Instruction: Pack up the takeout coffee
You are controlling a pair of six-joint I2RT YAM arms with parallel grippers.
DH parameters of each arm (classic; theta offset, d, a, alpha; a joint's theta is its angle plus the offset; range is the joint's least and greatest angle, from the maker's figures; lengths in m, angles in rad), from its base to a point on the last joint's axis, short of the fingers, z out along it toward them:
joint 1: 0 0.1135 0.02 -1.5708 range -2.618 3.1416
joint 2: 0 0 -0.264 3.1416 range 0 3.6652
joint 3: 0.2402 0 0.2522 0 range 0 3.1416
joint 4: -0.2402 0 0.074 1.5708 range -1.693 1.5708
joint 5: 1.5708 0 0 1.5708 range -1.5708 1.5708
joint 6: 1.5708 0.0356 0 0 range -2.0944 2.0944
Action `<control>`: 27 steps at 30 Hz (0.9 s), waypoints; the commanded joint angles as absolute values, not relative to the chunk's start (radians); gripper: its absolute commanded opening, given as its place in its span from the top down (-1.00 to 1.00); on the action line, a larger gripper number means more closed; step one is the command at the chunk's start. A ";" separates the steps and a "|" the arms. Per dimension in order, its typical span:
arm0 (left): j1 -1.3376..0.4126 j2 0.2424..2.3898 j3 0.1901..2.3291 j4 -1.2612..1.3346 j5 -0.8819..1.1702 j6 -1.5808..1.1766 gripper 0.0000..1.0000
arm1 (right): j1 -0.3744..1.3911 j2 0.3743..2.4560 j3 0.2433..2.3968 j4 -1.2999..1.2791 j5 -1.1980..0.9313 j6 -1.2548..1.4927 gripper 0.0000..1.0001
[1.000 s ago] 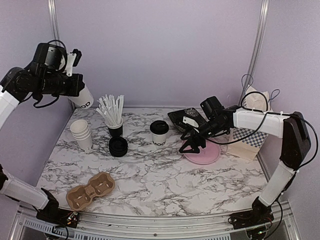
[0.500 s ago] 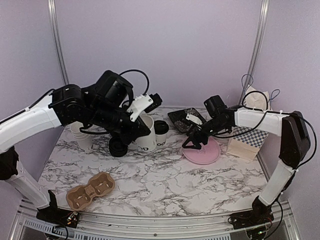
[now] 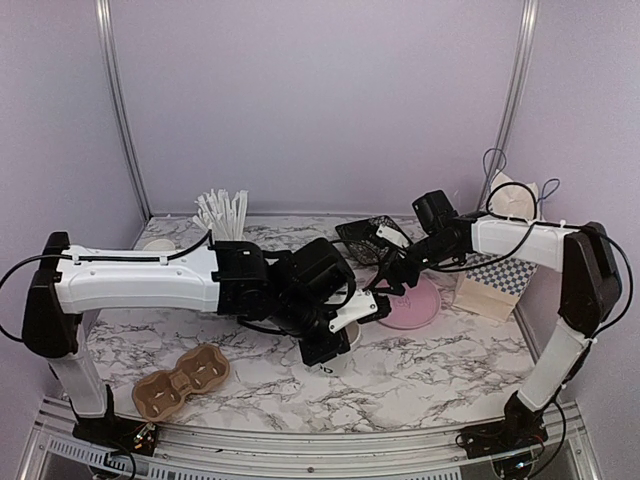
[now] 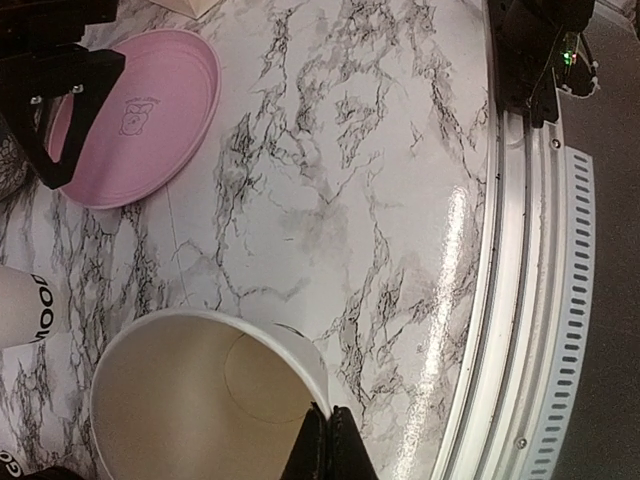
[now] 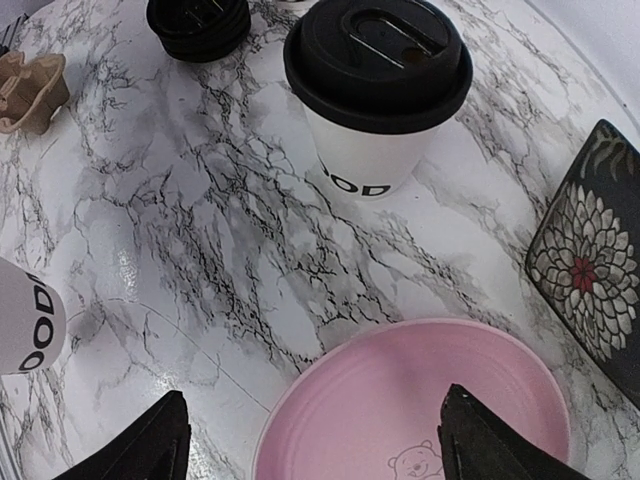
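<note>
Our left tool [image 4: 325, 440], pinching rim of lidless cup [image 4: 200, 400], now swung from far-left corner down to mid-surface [image 4: 350, 150]. Right tool [image 5: 320, 440] spread above pink plate [image 5: 400, 390]. We judge cup needs lid before packing.

Left arm [image 3: 140, 282] is stretching low and flat from its base toward the pink plate [image 3: 415, 303]. Its wrist is bending down just short of the plate's left edge. Left gripper [image 4: 325, 438] is pinching tight on the rim of the lidless lettered cup [image 4: 200, 400], holding it upright, mouth up. Right arm [image 3: 520, 240] is coming in from the plate's right side, elbow raised high, forearm running toward the plate. Right gripper [image 5: 315, 450] is hanging over the plate's left edge, jaws spread wide, gripping nothing.
</note>
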State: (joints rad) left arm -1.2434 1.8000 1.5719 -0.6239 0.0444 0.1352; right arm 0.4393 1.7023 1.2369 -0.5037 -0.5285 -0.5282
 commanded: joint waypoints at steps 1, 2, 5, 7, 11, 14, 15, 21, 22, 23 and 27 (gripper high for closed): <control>-1.252 1.849 1.556 -0.561 0.053 0.144 1.00 | 0.439 1.698 1.240 -0.488 -0.525 -0.529 -0.67; -1.252 1.854 1.552 -0.556 0.047 0.146 1.00 | 0.439 1.698 1.240 -0.487 -0.526 -0.530 -0.66; -1.256 1.870 1.545 -0.543 0.042 0.147 1.00 | 0.439 1.699 1.238 -0.489 -0.528 -0.532 -0.67; -1.258 1.878 1.542 -0.544 0.037 0.147 0.94 | 0.439 1.702 1.240 -0.491 -0.531 -0.535 -0.66; -1.259 1.873 1.539 -0.551 0.021 0.148 0.57 | 0.439 1.707 1.240 -0.494 -0.535 -0.535 -0.67; -1.263 1.842 1.551 -0.583 0.013 0.146 0.30 | 0.438 1.707 1.242 -0.496 -0.542 -0.536 -0.66; -1.264 1.826 1.555 -0.590 0.016 0.141 0.22 | 0.439 1.709 1.243 -0.497 -0.545 -0.537 -0.66; -1.211 1.709 1.584 -0.661 -0.179 0.037 -0.04 | 0.439 1.712 1.244 -0.502 -0.556 -0.543 -0.67; -1.182 1.699 1.583 -0.683 -0.228 -0.002 -0.09 | 0.439 1.712 1.244 -0.503 -0.557 -0.544 -0.66; -1.143 1.696 1.582 -0.707 -0.276 -0.051 -0.10 | 0.439 1.713 1.245 -0.504 -0.559 -0.543 -0.66; -0.986 1.666 1.525 -0.771 -0.438 -0.240 -0.05 | 0.439 1.712 1.245 -0.505 -0.563 -0.548 -0.67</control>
State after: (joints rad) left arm -1.1294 1.6978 1.5604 -0.6529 -0.2119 -0.0273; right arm 0.4393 1.7023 1.2369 -0.5022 -0.5434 -0.5358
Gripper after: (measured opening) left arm 0.541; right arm 0.833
